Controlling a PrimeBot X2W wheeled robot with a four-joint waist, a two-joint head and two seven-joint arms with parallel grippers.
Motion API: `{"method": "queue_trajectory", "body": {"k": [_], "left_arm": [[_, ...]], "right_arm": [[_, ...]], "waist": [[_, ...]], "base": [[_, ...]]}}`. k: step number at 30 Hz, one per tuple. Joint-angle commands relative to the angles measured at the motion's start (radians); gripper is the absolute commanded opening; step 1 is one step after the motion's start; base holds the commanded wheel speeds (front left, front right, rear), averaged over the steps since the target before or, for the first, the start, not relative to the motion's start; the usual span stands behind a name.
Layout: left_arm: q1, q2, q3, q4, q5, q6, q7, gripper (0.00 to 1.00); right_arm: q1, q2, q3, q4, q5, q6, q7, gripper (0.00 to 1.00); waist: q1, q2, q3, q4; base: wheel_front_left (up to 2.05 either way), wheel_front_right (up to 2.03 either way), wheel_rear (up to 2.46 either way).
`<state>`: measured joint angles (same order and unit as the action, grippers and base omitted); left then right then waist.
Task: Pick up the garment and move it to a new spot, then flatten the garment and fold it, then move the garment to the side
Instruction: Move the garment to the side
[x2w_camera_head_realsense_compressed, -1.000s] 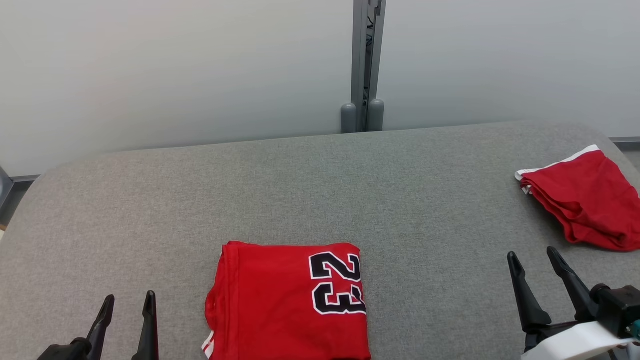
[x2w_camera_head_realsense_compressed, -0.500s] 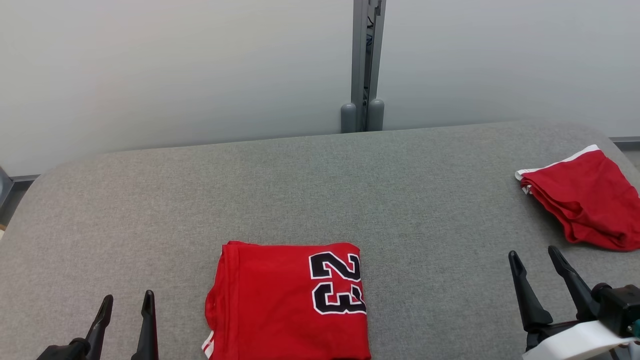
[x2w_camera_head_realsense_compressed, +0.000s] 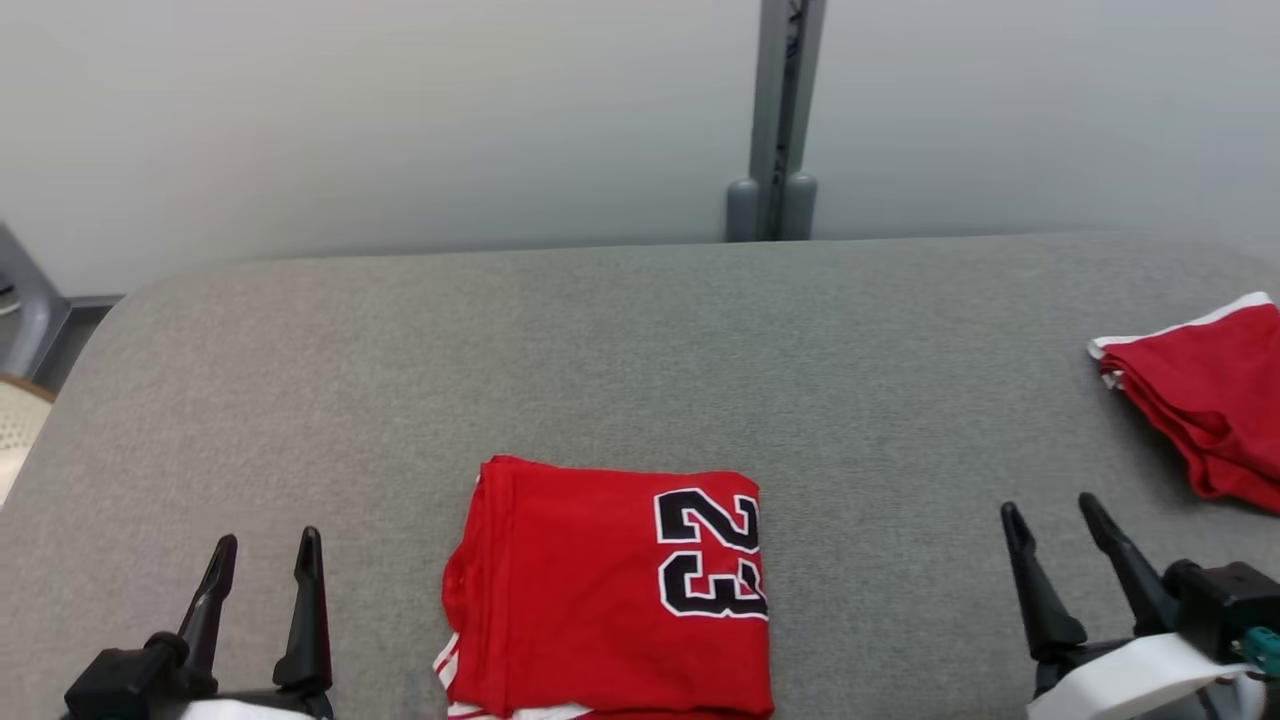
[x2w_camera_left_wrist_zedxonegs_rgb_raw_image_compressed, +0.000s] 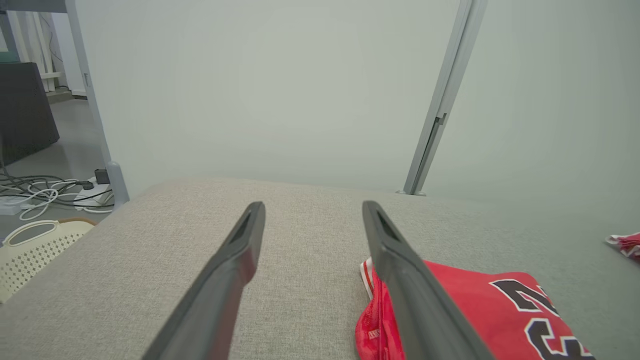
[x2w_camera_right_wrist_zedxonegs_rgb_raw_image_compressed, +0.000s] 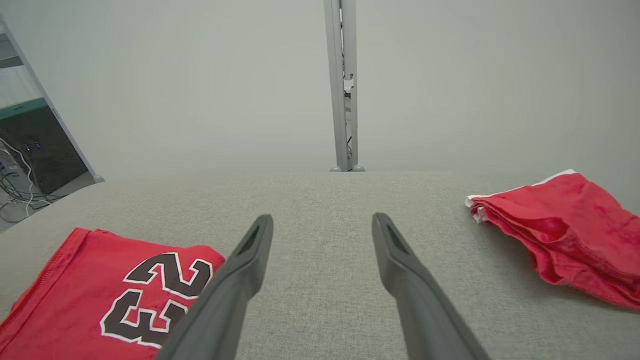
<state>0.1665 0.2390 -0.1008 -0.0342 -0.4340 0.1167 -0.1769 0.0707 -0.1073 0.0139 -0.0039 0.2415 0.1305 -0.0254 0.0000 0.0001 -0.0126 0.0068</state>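
The garment, a red jersey (x2w_camera_head_realsense_compressed: 610, 590) with a black "23", lies folded into a neat rectangle at the front middle of the grey padded table (x2w_camera_head_realsense_compressed: 640, 350). It also lies low right in the left wrist view (x2w_camera_left_wrist_zedxonegs_rgb_raw_image_compressed: 480, 310) and low left in the right wrist view (x2w_camera_right_wrist_zedxonegs_rgb_raw_image_compressed: 100, 290). My left gripper (x2w_camera_head_realsense_compressed: 268, 537) hovers open to the jersey's left, apart from it, with nothing between its fingers (x2w_camera_left_wrist_zedxonegs_rgb_raw_image_compressed: 313, 205). My right gripper (x2w_camera_head_realsense_compressed: 1048, 503) stands open well to the jersey's right, also empty (x2w_camera_right_wrist_zedxonegs_rgb_raw_image_compressed: 322, 217).
A second red garment with white trim (x2w_camera_head_realsense_compressed: 1210, 410) lies loosely folded at the table's right edge (x2w_camera_right_wrist_zedxonegs_rgb_raw_image_compressed: 560, 225). A cream perforated basket (x2w_camera_left_wrist_zedxonegs_rgb_raw_image_compressed: 30, 245) and cables (x2w_camera_left_wrist_zedxonegs_rgb_raw_image_compressed: 40, 192) sit on the floor off the left end. A grey post (x2w_camera_head_realsense_compressed: 775, 120) stands behind the table.
The whole head picture has shifted to the right and up a little, so the camera moved. The jersey lies as before and both grippers stay open.
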Motion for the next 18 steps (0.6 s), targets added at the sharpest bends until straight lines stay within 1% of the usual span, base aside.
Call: {"method": "queue_trajectory", "body": {"k": [1,4,8,13,18], "left_arm": [[-0.029,0.0,-0.002,-0.006,0.002,0.0,-0.007,1.0],[-0.082,-0.008,-0.019,-0.008,0.011,-0.009,-0.017,1.0],[-0.131,-0.014,-0.036,0.008,0.02,-0.019,-0.027,1.0],[-0.167,-0.022,-0.051,0.032,0.027,-0.026,-0.041,1.0],[-0.185,-0.026,-0.059,0.05,0.031,-0.029,-0.049,1.0]], "right_arm": [[-0.013,0.003,0.011,0.011,0.001,0.0,-0.002,1.0],[-0.04,0.018,0.061,0.063,0.002,0.0,0.0,1.0],[-0.07,0.026,0.125,0.154,-0.012,0.0,-0.004,1.0],[-0.115,0.037,0.192,0.299,0.016,0.0,-0.009,1.0],[-0.164,0.044,0.251,0.43,0.054,0.0,-0.003,1.0]], "waist": [[0.0,-0.0001,0.027,0.03],[0.0,-0.0001,0.074,0.087],[0.0,-0.0001,0.1,0.137],[0.0,-0.0001,0.114,0.181],[0.0,-0.0001,0.119,0.202]], "base": [[0.0,0.0,0.0],[0.0,0.0,0.0],[0.0,0.0,0.0],[0.0,0.0,0.0],[0.0,0.0,0.0]]}}
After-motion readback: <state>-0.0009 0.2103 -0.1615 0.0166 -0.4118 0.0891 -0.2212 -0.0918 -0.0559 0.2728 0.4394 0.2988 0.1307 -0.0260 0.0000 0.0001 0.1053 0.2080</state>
